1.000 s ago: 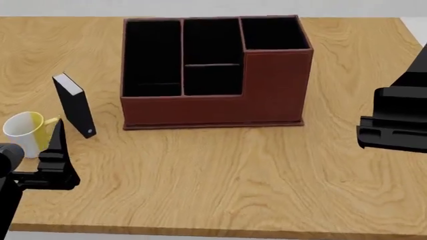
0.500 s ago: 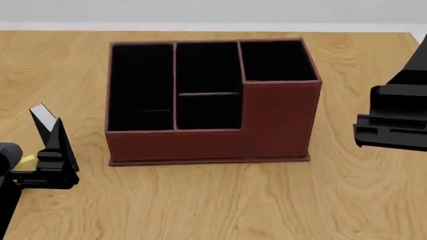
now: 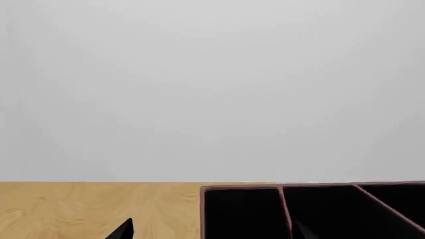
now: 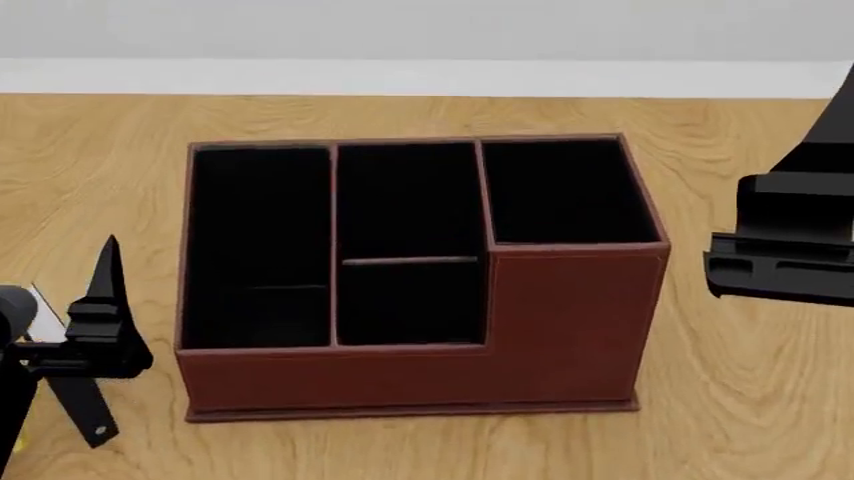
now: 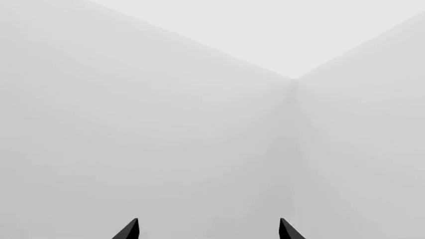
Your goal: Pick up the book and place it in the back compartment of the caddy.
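Note:
The caddy [image 4: 534, 330], a red-brown box with black-lined cells and a taller right section, stands mid-table in the head view. Its rear rim [image 3: 312, 187] also shows in the left wrist view. The black book [image 4: 78, 405] stands at the caddy's left, largely hidden behind my left gripper [image 4: 104, 300]; a strip of white pages and a pale spine mark show. In the left wrist view, the left gripper [image 3: 212, 231] is open and holds nothing. My right gripper [image 4: 781, 250] hovers right of the caddy. The right gripper [image 5: 207, 230] is open and empty, facing a bare wall.
The wooden table [image 4: 747, 400] runs back to a pale wall [image 4: 427, 40]. Its far edge lies just behind the caddy.
The head view has shifted, so the caddy now sits lower and larger in it. The book now shows at the lower left behind my left gripper. The mug has nearly left the view.

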Tool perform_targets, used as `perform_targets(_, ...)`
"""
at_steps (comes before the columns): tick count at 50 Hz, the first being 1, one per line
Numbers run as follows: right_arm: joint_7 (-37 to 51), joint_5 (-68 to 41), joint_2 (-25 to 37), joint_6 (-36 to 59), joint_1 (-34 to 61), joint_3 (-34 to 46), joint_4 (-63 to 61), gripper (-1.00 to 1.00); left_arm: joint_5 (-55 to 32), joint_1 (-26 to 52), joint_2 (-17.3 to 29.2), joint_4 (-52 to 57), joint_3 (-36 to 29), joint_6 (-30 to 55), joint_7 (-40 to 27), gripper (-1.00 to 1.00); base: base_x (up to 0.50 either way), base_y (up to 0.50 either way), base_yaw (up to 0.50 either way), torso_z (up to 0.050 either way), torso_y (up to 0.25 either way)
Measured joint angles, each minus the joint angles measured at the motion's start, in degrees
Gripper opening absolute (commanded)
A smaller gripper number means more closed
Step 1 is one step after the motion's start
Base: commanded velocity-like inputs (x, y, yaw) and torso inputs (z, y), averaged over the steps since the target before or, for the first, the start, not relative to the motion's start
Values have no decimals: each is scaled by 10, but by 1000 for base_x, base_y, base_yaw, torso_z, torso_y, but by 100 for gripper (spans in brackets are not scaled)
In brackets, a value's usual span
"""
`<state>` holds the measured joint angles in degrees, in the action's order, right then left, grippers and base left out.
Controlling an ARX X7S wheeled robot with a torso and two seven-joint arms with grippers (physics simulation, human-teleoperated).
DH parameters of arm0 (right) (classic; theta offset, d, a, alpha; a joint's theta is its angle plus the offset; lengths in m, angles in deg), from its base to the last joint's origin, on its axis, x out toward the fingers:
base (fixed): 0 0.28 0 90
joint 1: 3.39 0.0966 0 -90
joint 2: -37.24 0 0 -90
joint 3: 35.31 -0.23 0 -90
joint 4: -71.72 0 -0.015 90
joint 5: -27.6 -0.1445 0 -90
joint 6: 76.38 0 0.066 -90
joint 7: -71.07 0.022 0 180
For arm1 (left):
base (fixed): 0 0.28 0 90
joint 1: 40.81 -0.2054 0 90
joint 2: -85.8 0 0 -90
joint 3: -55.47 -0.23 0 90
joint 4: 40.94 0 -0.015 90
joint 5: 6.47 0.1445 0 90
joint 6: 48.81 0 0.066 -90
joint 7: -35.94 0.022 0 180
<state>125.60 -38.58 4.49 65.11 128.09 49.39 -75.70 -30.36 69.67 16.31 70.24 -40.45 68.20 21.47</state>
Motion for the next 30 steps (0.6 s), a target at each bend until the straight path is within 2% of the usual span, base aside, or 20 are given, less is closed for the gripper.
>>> perform_targets(30, 8, -3, 11, -15, -6, 4, -1, 100, -4, -4, 3, -2, 3, -12, -4, 100, 391, 0, 0, 0, 1)
